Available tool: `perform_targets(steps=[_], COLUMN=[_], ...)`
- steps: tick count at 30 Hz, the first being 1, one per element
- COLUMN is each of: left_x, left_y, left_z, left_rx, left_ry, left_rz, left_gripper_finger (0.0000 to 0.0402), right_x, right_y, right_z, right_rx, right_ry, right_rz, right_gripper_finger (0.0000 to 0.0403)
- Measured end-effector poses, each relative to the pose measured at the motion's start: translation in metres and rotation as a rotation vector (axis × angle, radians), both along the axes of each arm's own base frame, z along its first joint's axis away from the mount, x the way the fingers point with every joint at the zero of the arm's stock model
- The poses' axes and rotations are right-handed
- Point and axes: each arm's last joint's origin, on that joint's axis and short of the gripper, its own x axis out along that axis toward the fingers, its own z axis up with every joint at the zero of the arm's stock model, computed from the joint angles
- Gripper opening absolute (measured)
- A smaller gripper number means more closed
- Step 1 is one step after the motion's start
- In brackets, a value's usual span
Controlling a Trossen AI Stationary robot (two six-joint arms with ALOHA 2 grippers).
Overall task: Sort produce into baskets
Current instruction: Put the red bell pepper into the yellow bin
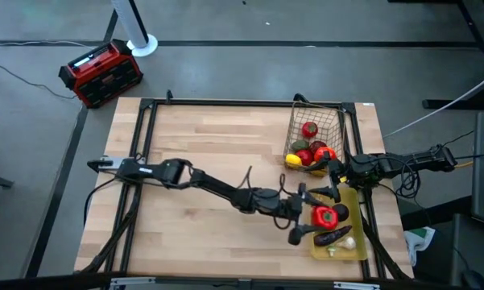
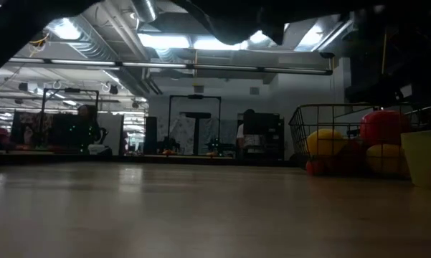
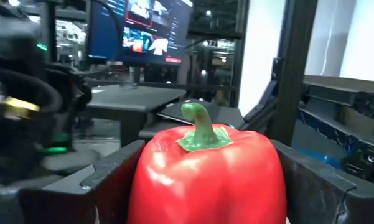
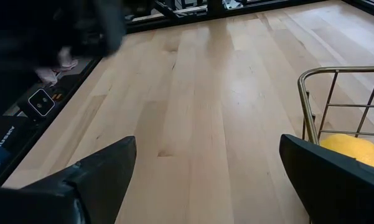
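Note:
A red pepper (image 3: 205, 174) with a green stem sits between the fingers of my left gripper (image 1: 314, 215), which is shut on it above the yellow tray (image 1: 356, 251) at the table's near right. On the tray lie a purple eggplant (image 1: 332, 237) and white garlic (image 1: 348, 243). The brass-coloured wire basket (image 1: 326, 121) at the far right holds red, yellow and green produce (image 1: 309, 151). My right gripper (image 4: 208, 180) waits open beside the basket with nothing between its fingers. My left gripper pinches the pepper between its two fingers, one finger (image 3: 106, 180) on each of the pepper's opposite sides (image 3: 150, 186). The fingers come level from the table's left. The pepper stands upright, stem up; whether its underside touches the tray I cannot tell.
A red-and-black box (image 1: 101, 74) stands on the floor beyond the table's far left corner. A black frame (image 1: 145, 145) runs along the table's edges. Bare wood (image 1: 217, 145) fills the table's left and middle. The low view shows the basket (image 2: 330, 136) and the tray's wall (image 2: 423, 158).

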Motion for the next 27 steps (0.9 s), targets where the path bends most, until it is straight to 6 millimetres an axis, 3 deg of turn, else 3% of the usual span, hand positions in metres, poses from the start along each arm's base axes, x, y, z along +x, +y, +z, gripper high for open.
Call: perform_targets(steps=[9,27], left_x=[0.018,0.023], left_y=[-0.012,0.002], left_z=[-0.026,-0.038], left_rx=[0.002,-0.022], left_ry=[0.011,0.116], left_rz=[-0.014,-0.035], left_gripper_finger=[0.0317,0.0318], right_x=[0.000,0.000], right_y=[0.000,0.000], right_z=[0.000,0.000], right_rx=[0.000,0.000], right_ry=[0.000,0.000], right_rz=[0.000,0.000], right_gripper_finger=[0.0390,0.0390])
